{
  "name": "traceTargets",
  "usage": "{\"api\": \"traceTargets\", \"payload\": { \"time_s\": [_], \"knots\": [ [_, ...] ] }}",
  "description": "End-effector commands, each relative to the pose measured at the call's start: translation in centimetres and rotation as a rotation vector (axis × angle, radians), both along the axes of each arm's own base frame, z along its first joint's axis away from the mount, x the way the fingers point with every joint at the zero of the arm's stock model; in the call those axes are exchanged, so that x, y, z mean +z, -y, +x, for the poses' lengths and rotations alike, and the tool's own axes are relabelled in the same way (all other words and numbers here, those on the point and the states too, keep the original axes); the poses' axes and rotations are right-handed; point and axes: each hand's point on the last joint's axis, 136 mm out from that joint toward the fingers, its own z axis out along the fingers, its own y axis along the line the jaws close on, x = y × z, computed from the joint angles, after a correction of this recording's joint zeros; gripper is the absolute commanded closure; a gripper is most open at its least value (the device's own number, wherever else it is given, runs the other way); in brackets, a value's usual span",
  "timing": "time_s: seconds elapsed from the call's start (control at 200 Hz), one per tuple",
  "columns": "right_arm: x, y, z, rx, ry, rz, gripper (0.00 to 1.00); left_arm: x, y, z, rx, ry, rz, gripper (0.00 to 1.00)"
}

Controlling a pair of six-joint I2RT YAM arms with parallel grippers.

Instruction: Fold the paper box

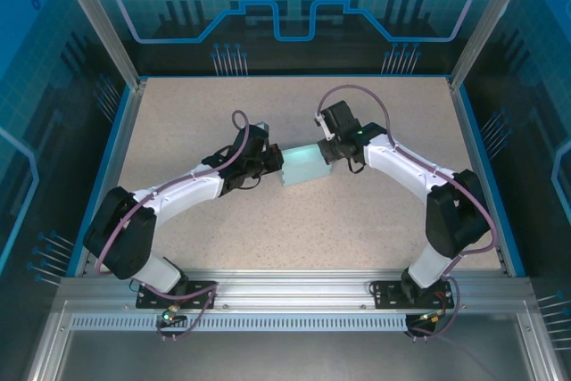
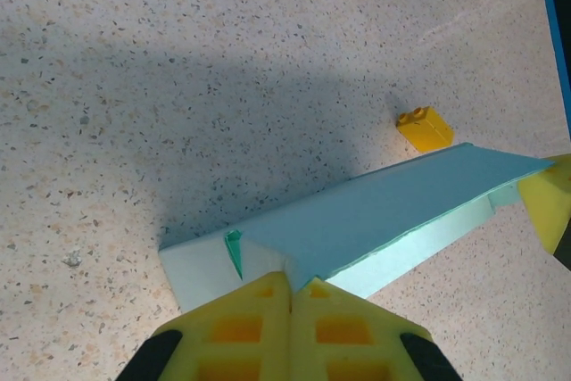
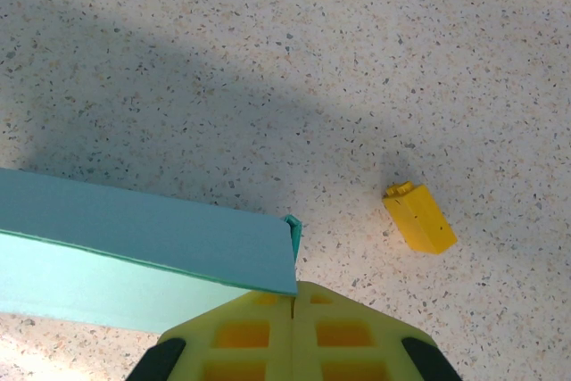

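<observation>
Left gripper point(image 2: 290, 278) has its yellow fingers pressed together, pinching one short end of the paper box point(image 1: 303, 167). At the box's opposite end the right gripper point(image 3: 294, 290) is closed the same way on a corner of the card. Under the box lies the speckled beige table point(image 1: 294, 229). The box is a pale blue, long shape stretched between the two grippers, one flap folded up along its length. A small yellow block point(image 3: 419, 218) lies on the table near the box's right-held end, apart from it.

pale blue paper box point(image 2: 384, 207), speckled beige table point(image 2: 178, 24)
</observation>
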Motion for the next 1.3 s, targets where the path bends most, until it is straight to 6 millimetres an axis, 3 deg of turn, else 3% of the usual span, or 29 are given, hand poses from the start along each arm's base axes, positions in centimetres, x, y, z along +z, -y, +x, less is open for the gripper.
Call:
{"api": "traceTargets", "payload": {
  "time_s": [0.0,0.885,1.296],
  "knots": [
    [-1.3,-1.2,-2.1,0.051,-0.069,0.012,0.95,-0.3,1.3,-0.9,-0.025,-0.028,-0.052,0.98],
    [-1.7,-1.0,-2.9,0.048,-0.08,0.008,0.95,-0.4,1.3,-1.1,0.067,-0.066,-0.166,1.0],
    [-1.8,-0.8,-2.7,0.045,-0.075,-0.008,0.95,-1.6,-0.7,-1.9,0.053,-0.039,-0.033,1.0]
  ]
}}
